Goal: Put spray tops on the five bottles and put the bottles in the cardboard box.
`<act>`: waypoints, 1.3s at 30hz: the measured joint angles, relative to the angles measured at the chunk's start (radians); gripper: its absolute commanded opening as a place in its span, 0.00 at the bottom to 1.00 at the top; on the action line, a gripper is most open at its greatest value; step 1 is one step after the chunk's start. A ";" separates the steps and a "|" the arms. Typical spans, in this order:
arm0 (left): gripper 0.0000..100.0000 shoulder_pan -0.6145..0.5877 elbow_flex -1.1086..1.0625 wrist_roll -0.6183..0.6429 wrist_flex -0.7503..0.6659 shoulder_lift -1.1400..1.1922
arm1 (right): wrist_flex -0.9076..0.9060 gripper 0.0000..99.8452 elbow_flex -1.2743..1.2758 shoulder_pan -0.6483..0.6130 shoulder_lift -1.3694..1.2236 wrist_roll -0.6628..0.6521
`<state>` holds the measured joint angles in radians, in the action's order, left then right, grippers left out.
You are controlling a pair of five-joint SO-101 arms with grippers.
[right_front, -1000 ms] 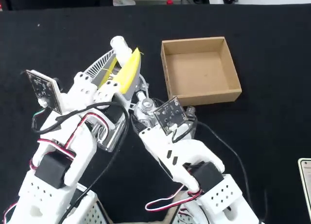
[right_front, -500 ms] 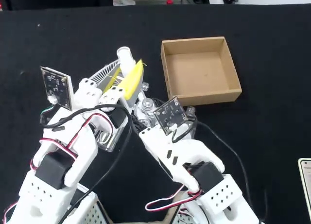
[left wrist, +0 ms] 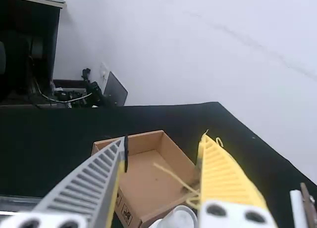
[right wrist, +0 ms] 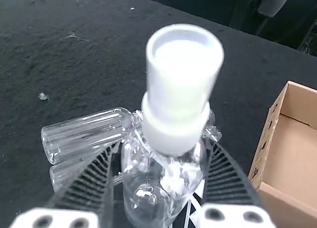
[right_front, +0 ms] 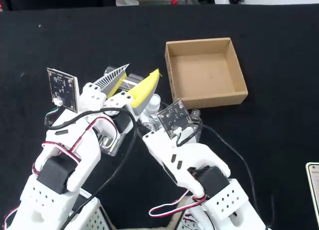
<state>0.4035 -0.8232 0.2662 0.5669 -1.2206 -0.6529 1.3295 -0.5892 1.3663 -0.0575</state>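
The right claw (right wrist: 165,148) is clamped on a clear bottle (right wrist: 158,191), with one ribbed finger pressed to each side of its body. A white spray top (right wrist: 183,65) sits on the bottle's neck, out past the fingertips. Just beyond this claw, off to one side, two more clear bottles (right wrist: 84,134) lie side by side on the black surface (right wrist: 74,50), with no tops on them. The left claw (left wrist: 163,140) has its grey and yellow fingers spread well apart and holds nothing. The white top shows low between the bases of those fingers, clear of both. In the high view this claw hangs close above the capped bottle, with the yellow finger just beside the white top. Farther out, beyond the tips of both claws, the cardboard box (left wrist: 148,173) stands on the surface with its open side up, apart from the held bottle.
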 measured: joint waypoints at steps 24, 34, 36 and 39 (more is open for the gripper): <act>0.23 -0.537 -0.473 0.069 -0.077 -0.003 | 0.023 0.13 -0.089 0.440 0.005 0.106; 0.23 -0.540 -0.787 0.032 -0.532 -0.003 | 0.279 0.13 -0.350 0.480 -0.400 0.115; 0.23 -0.539 -0.790 -0.012 -0.548 -0.003 | 0.299 0.13 -0.460 0.479 -0.542 0.115; 0.23 -0.520 -0.796 -0.060 -0.557 -0.005 | 0.304 0.13 -0.623 0.482 -0.766 0.115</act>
<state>-0.1166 -1.6195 0.2064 0.0100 -1.2252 -0.3491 0.7066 -0.1074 0.6007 0.0575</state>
